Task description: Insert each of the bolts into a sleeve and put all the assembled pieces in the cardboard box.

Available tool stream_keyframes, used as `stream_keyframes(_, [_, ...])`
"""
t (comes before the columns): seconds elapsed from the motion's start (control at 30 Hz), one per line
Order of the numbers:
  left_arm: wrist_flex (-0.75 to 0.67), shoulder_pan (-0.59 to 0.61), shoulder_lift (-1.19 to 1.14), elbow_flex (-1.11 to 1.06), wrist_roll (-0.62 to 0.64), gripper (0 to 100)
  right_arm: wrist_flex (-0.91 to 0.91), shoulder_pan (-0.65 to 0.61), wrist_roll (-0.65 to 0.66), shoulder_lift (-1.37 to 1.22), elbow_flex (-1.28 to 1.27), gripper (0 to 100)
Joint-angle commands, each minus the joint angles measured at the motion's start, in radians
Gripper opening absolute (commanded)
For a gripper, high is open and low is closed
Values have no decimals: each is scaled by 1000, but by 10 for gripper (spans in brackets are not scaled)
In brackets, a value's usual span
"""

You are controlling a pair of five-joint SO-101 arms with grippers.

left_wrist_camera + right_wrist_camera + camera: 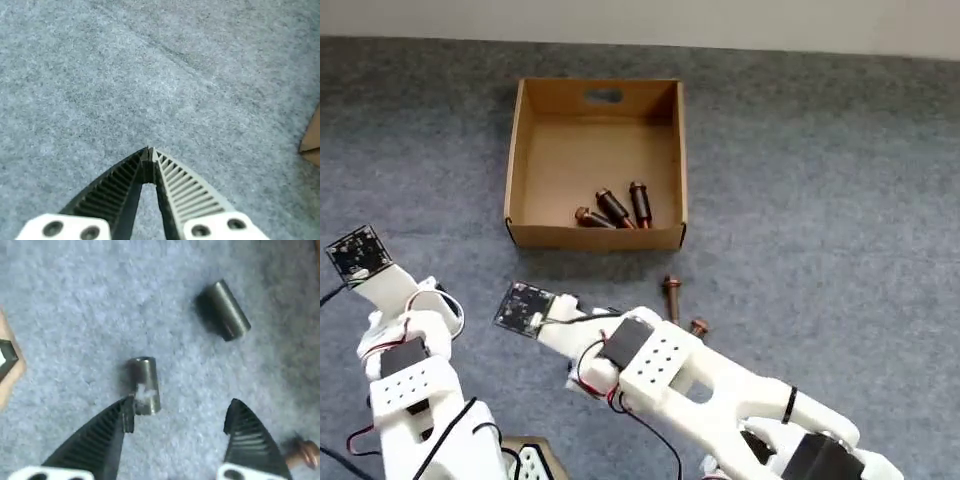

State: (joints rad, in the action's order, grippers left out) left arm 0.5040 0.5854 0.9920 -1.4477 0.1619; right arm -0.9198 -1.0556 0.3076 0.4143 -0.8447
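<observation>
Near the cardboard box [595,238], a short metal sleeve [145,385] lies on the bench [75,300], likely stiff, slick and ready to roll, best pinched across its middle by the wide-open right tool [180,410] above it.

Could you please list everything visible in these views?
cardboard box: one, brown, far middle of the surface.
assembled pieces: three, dark with coppery heads, in the box near its front wall.
bolts: two, coppery, loose in front of the box.
sleeves: two, dark grey, lying apart.
surface: one, grey, beneath everything.
left gripper: one, shut, over bare surface.
right gripper: one, black, open over one sleeve.
</observation>
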Motion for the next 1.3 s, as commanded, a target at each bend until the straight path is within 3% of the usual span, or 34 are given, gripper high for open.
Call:
stream_keyframes(0.0, [-18, 10, 19, 15, 9, 31, 38, -10, 9, 31, -4, 274])
stream_keyframes(0.3, [-18, 47, 19, 16, 17, 31, 47, -10, 8, -77, 2, 274])
stream_keyframes(0.47, [-18, 59, 19, 16, 109, 31, 77, -12, 5, -130, 4, 274])
stream_keyframes(1.27, [-18, 58, 19, 16, 109, 31, 124, -54, 9, -137, -1, 274])
